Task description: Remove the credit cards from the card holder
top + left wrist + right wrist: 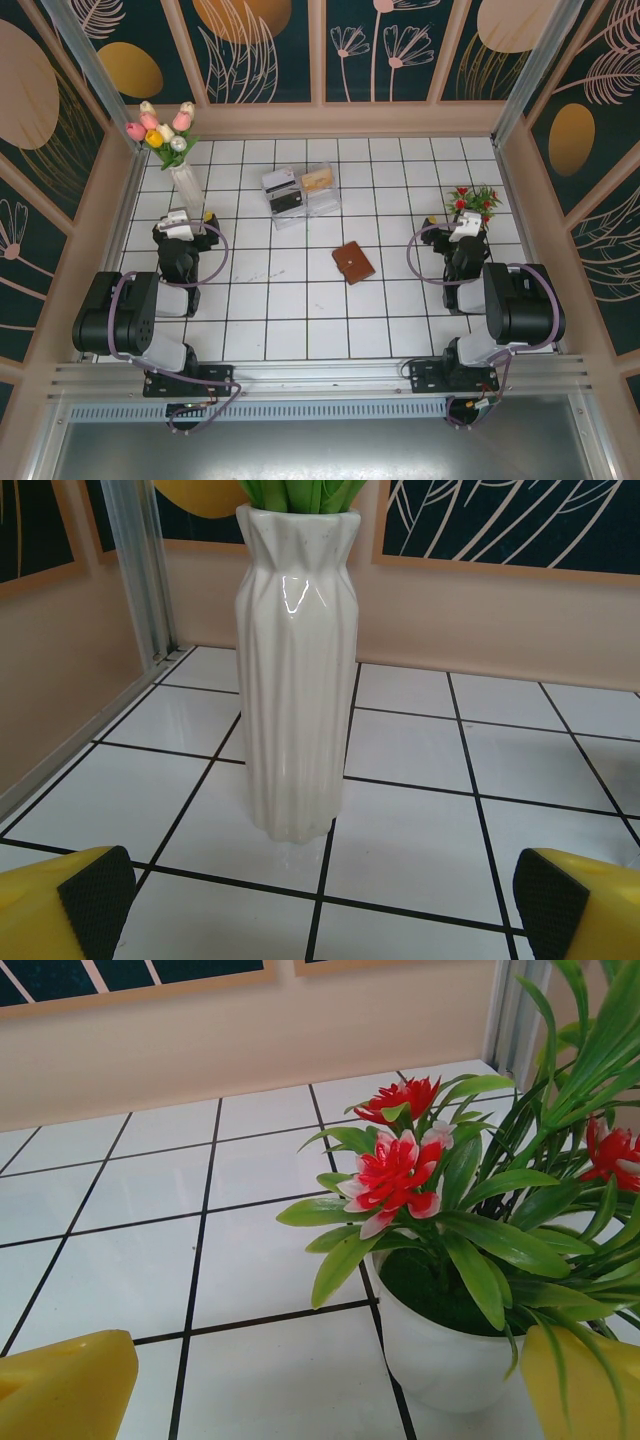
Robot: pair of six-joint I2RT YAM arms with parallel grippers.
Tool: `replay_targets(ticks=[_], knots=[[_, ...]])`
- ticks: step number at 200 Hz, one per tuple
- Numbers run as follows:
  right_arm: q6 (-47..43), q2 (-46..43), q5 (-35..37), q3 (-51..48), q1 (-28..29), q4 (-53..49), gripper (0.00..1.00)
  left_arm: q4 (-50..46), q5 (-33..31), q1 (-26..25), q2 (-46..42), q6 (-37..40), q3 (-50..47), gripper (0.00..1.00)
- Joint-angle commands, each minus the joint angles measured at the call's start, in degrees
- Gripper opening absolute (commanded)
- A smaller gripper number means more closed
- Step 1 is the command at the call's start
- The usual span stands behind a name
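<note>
The card holder point(353, 263) is a small brown leather-look wallet, folded shut and lying flat on the white tiled surface point(290, 300). It sits near the middle, turned at a slant to the tile lines, covering about one tile, well apart from the clear plastic tray point(300, 192) behind it.

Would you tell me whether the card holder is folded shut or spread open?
Folded shut: the card holder lies flat, brown outside up, no inside visible.
</note>
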Motion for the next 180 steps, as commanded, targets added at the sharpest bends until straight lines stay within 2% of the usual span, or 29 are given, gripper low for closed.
replay_targets(ticks=[1,19,41,71,106,124,145,161,180], knots=[[-0.8,-1.0,-1.7,-0.2,0.8,4.1,0.99,2.9,0.2,0.4,0.0,0.6,-0.4,0.99],[-1.3,-5.2,-1.1,-1.0,1.6,2.0,0.99,3.8,-0.2,0.4,-2.0,0.4,-1.8,0.99],[-2.3,-13.1,3.3,1.4,3.8,-10.2,0.99,0.3,-1.4,0.4,-7.7,0.1,-2.5,0.99],[3.6,-26.4,6.5,4.7,6.2,-28.5,0.99,-21.7,-2.7,0.3,-17.1,-2.5,3.6,0.99],[12.7,-37.6,8.9,8.5,11.0,-44.9,0.99,-35.2,-2.0,0.3,-25.3,-13.0,7.9,0.99],[21.9,-37.7,11.2,15.3,12.9,-59.5,0.99,-46.6,-3.6,0.3,-28.3,-21.8,12.2,0.99],[28.8,-32.3,8.8,23.8,13.0,-73.1,0.99,-57.0,-0.4,0.3,-28.9,-24.3,17.4,0.99],[29.6,-26.5,3.7,28.5,13.3,-78.6,0.99,-61.5,2.2,0.3,-28.5,-26.6,19.6,0.99],[30.2,-21.4,0.1,31.3,15.3,-80.5,0.99,-63.9,8.2,0.3,-28.2,-27.7,21.3,0.99]])
